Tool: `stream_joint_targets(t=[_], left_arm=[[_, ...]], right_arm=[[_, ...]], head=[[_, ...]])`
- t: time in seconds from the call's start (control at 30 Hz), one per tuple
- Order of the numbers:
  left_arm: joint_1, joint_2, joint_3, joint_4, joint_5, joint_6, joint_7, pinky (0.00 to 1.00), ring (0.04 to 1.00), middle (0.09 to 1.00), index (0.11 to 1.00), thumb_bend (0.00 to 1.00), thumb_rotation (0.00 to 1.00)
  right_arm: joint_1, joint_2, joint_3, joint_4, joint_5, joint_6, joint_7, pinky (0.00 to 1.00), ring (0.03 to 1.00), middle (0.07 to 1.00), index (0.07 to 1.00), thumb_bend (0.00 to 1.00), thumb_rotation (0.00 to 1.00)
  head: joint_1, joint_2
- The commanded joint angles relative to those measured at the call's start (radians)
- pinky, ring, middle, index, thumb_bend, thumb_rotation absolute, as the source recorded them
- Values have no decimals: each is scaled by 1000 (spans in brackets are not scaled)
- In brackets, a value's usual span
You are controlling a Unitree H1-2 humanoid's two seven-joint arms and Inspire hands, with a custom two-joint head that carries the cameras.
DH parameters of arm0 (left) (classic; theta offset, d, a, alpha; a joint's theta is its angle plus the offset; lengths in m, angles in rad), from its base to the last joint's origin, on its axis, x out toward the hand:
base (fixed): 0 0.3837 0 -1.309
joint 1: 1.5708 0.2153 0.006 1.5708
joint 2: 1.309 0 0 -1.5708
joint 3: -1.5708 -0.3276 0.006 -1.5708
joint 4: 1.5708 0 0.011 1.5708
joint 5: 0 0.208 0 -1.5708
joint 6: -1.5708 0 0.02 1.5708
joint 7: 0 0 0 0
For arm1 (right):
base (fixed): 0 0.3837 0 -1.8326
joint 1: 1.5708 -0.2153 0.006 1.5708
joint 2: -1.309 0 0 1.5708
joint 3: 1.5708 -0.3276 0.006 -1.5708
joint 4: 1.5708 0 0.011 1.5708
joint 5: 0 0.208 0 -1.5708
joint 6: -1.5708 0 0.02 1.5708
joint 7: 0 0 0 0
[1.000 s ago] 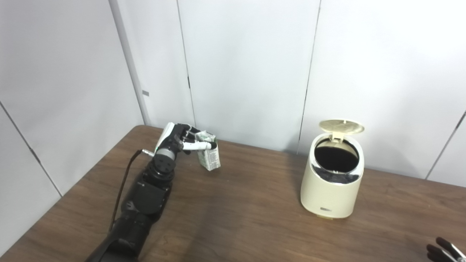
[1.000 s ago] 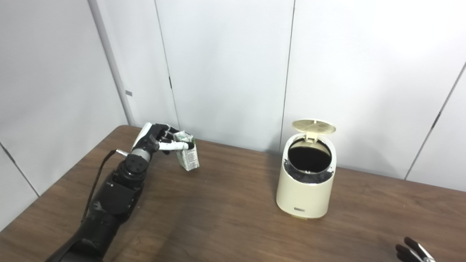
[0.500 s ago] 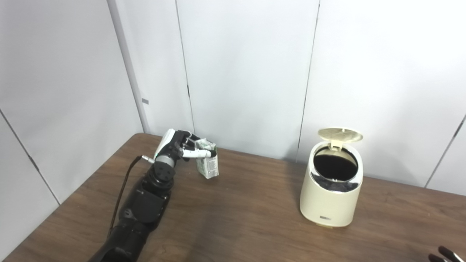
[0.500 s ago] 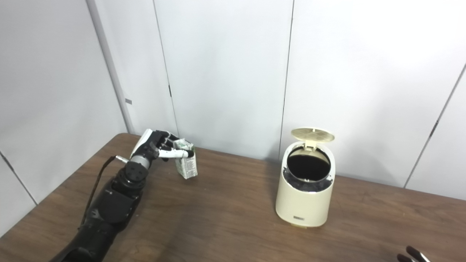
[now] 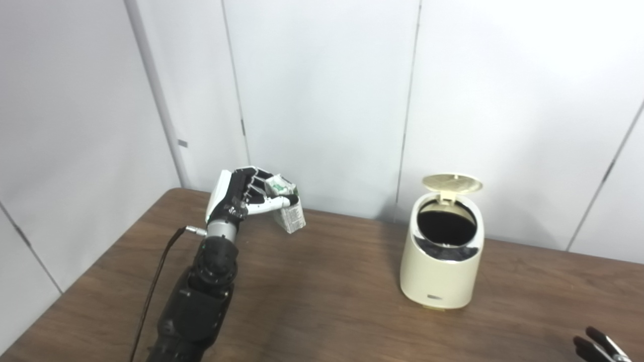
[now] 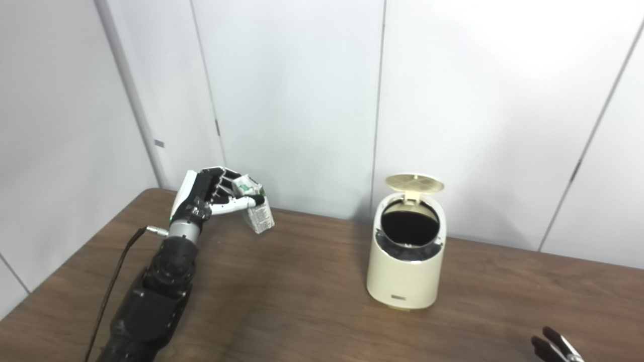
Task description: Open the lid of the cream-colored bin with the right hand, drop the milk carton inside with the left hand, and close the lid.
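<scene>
Black left arm (image 5: 201, 296), white-backed left hand (image 5: 241, 198), thin cable (image 5: 156, 281)

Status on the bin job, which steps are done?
Done: the lid of the cream bin stands open, its dark mouth exposed. In hand: the left hand grips the milk carton, lifted off the table, well left of the bin. The right hand sits at the frame's bottom right corner, only fingertips showing. Left: carry the carton over the opening, drop it, close the lid.
</scene>
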Motion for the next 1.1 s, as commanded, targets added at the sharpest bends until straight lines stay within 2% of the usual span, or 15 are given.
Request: stream_joint_targets(t=[0.0, 0.13, 0.17, 0.23, 0.4, 0.47, 0.57, 0.83, 1.07], left_arm=[[-47, 16, 11, -43, 6, -64, 36, 360, 376, 480, 529, 497, 0], [-47, 13, 15, -42, 10, -70, 33, 360, 376, 481, 529, 497, 0], [-35, -4, 5, -78, 27, -89, 48, 360, 376, 481, 529, 497, 0], [-19, -27, -8, -123, 50, -111, 67, 358, 384, 483, 524, 498, 0], [25, -39, -80, -195, 173, -285, 133, 330, 416, 506, 517, 476, 0], [36, -50, -89, -215, 194, -329, 144, 338, 430, 510, 503, 475, 0], [47, -70, -91, -245, 212, -349, 141, 345, 433, 506, 496, 477, 0], [65, -116, -108, -319, 262, -375, 131, 350, 427, 487, 497, 477, 0], [66, -143, -122, -345, 274, -395, 121, 340, 428, 494, 500, 476, 0]], right_arm=[[-15, -7, -3, -9, 17, -49, 5, 901, 901, 854, 919, 822, 1000], [-15, -7, -4, -8, 18, -51, 6, 906, 903, 854, 921, 823, 1000], [-16, -8, -2, -7, 13, -49, 7, 906, 903, 854, 921, 823, 1000], [-16, -10, 1, -6, 7, -47, 7, 924, 915, 856, 931, 793, 1000], [-12, -10, 1, -5, -5, -49, 3, 871, 895, 852, 923, 769, 1000], [-10, -9, 0, -7, -1, -49, 4, 881, 899, 849, 919, 780, 1000], [-10, -5, 0, -18, 5, -38, 2, 878, 897, 846, 915, 756, 1000], [0, 0, 6, -35, -12, -29, -5, 848, 883, 846, 905, 769, 1000], [10, 12, 7, -54, -36, -6, -18, 884, 898, 850, 910, 760, 1000]], head=[[0, 1], [0, 1], [-29, 2], [-29, 2], [-41, -2], [-46, 1], [-54, 4], [-75, 8], [-109, 15]])
